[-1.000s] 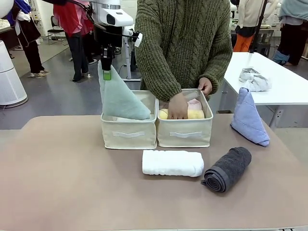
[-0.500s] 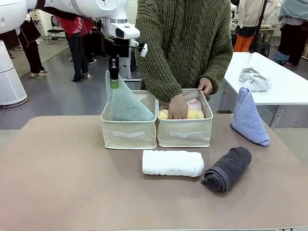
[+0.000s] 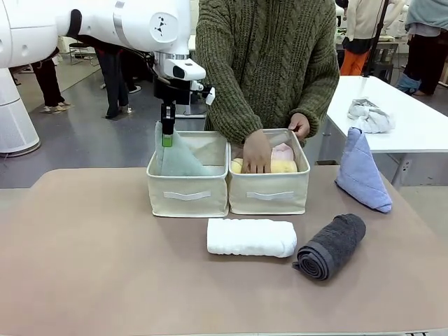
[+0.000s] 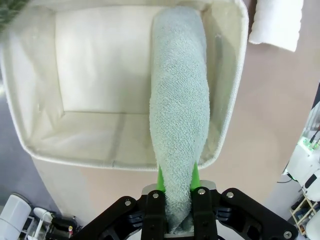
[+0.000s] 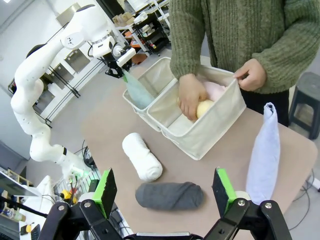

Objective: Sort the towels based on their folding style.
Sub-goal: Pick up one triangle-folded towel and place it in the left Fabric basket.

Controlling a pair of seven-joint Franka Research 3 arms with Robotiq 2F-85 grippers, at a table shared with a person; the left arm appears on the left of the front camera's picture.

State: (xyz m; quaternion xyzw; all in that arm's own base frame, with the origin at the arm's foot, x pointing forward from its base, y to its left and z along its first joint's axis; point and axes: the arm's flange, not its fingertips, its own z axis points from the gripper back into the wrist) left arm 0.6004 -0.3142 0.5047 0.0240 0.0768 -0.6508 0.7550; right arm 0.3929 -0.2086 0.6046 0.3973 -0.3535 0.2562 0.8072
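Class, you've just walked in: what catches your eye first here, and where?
The left gripper pinches the tip of a pale teal terry cone towel, which hangs into the left beige fabric bin. Beside it, a person's hand rests on a yellow terry towel roll in the right beige fabric bin.

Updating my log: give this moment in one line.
left gripper: shut on teal towel | towel: partly in left bin | right gripper: open

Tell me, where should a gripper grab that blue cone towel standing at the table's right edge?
Probably its narrow tip, coming straight down from above. The blue cone stands upright on its wide base, tapering to a peak thin enough for two fingers. The left gripper holds the teal cone by its tip the same way.
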